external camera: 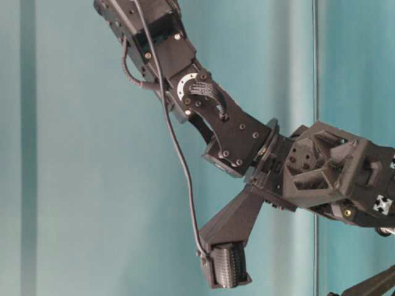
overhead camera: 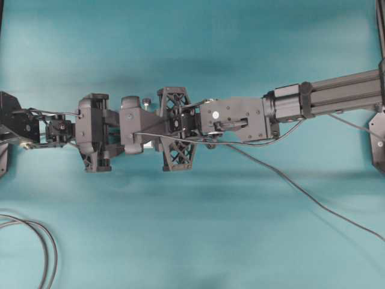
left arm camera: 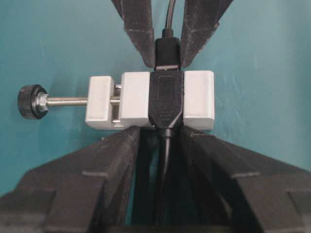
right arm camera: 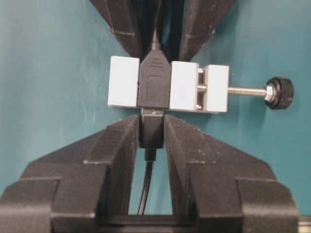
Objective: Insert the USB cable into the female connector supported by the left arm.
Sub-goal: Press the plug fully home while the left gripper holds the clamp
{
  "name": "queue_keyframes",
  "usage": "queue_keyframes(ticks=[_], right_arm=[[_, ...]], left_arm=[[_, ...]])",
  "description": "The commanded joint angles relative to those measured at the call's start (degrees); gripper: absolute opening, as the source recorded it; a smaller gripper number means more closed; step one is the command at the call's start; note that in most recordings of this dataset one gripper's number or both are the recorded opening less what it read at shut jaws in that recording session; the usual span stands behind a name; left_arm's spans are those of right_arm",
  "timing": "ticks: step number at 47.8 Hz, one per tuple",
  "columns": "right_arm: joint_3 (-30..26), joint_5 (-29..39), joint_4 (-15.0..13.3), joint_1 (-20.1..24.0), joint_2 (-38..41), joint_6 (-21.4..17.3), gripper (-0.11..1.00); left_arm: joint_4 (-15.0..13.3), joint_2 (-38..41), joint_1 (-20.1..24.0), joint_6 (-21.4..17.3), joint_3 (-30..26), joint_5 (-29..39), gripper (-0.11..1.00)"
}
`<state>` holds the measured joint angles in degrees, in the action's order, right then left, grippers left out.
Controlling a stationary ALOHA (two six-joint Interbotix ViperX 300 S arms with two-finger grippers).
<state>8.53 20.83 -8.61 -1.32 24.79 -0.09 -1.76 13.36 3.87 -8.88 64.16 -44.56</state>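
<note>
Right claw [right arm camera: 151,127] around USB cable [right arm camera: 150,132] plug.

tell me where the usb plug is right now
In the right wrist view the plug sits centre frame, pinched in the right end effector, its tip meeting the black connector above.

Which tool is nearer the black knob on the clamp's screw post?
Left. The left tool grips the white clamp that carries the black knob. The right tool holds the USB plug at the connector, beyond the clamp.

We saw a black female connector [left arm camera: 146,99] in a white clamp with a black knob [left arm camera: 30,101], over a plain teal surface [left arm camera: 58,39].
</note>
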Motion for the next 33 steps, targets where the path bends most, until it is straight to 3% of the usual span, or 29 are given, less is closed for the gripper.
queue_keyframes(ticks=[1, 33], right_arm=[[-3.16, -0.70, -0.18, -0.18, -0.88, 0.26, 0.22], [-4.92, -0.88, -0.18, -0.70, -0.09, 1.05, 0.20]], left_arm=[[0.18, 0.44, -0.44, -1.14, -4.31, 0.53, 0.46], [0.26, 0.70, -1.14, -1.14, -8.53, 3.34, 0.47]])
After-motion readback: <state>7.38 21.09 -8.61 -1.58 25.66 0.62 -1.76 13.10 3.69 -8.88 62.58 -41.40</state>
